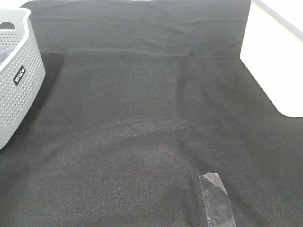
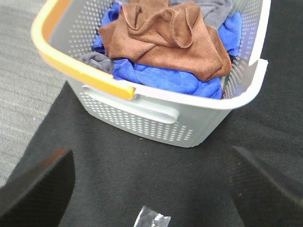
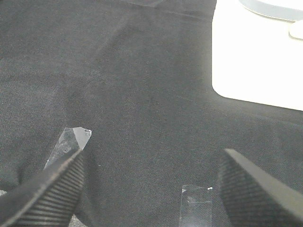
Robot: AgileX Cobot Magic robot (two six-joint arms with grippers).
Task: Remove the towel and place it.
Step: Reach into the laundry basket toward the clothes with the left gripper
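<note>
**The towel (image 2: pixel 165 45) sits in the basket (image 2: pixel 156 111), dead ahead of our left gripper (image 2: pixel 150 151)**

In the high view the basket stands at ten o'clock on the black tablecloth (image 1: pixel 142 142), on our left arm's side. The towel lies crumpled on top of blue cloths (image 2: pixel 161 78) inside it, and we see no clear long axis. Our left gripper faces it from outside the near wall, jaws spread and empty. Our right gripper (image 3: pixel 152 155), also spread and empty, is over the tablecloth well apart from the basket, so we judge the left arm nearer.

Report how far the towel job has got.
Done: nothing; the brown towel lies crumpled atop the pile in the grey basket. In hand: the left gripper faces the basket, open and empty; the right gripper is open over the black tablecloth. Left: grasp, lift out, place.
</note>
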